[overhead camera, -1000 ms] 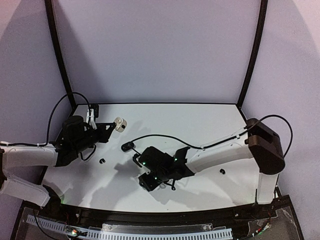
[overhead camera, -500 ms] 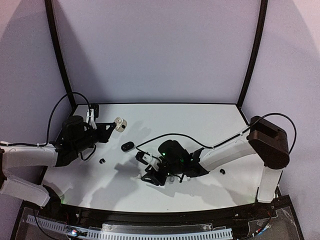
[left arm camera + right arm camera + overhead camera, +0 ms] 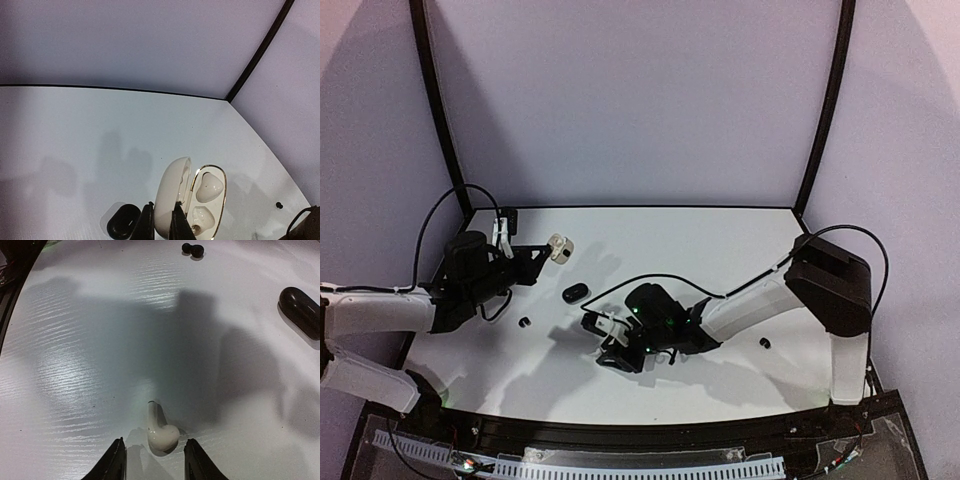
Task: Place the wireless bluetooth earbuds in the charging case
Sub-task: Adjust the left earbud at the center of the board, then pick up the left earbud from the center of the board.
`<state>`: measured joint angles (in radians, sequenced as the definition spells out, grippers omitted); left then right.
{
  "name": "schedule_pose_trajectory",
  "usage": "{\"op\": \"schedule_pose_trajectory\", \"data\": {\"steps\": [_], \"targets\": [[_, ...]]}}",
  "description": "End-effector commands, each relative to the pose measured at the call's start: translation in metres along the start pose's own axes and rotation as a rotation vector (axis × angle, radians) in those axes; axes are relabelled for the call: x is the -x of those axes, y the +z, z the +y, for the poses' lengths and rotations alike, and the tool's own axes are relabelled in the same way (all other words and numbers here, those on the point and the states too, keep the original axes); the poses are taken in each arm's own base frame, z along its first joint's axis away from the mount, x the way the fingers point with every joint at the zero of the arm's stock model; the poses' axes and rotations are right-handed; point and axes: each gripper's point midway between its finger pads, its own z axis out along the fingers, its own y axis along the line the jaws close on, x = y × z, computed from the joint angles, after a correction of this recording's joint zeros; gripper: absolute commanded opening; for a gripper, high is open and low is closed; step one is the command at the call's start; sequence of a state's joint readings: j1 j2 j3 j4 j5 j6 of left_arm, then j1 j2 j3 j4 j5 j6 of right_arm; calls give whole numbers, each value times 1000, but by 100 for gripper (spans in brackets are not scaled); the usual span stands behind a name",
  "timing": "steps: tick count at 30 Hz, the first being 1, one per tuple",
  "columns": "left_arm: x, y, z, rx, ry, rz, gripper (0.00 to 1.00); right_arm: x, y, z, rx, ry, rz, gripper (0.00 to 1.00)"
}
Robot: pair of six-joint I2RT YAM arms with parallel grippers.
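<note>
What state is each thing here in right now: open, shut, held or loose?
White case: open, gripped by the left jaws.
Black case: shut, lying loose.
White earbud: lying loose between the right jaws.
Black earbud: lying loose.
Other black earbud: lying loose.
Left jaws: shut on the white case.
Right jaws: open.

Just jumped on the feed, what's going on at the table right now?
The left gripper holds the open white charging case by its lid. The right gripper is open and low over the table, with a white earbud lying between its fingers, not yet gripped. The black case and a black earbud lie nearby. I cannot tell whether the white case's wells are filled.
</note>
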<state>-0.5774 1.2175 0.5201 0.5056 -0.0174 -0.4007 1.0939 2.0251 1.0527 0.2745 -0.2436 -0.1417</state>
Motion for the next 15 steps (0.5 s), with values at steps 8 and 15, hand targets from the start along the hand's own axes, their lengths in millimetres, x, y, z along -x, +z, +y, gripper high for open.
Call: {"op": "schedule_pose_trajectory", "data": {"steps": [8, 15], "targets": [[4, -2, 0, -5, -1, -20, 1, -4, 8, -1, 20, -20, 31, 25], [4, -2, 0, -7, -3, -20, 1, -12, 8, -1, 19, -5, 60, 20]]}}
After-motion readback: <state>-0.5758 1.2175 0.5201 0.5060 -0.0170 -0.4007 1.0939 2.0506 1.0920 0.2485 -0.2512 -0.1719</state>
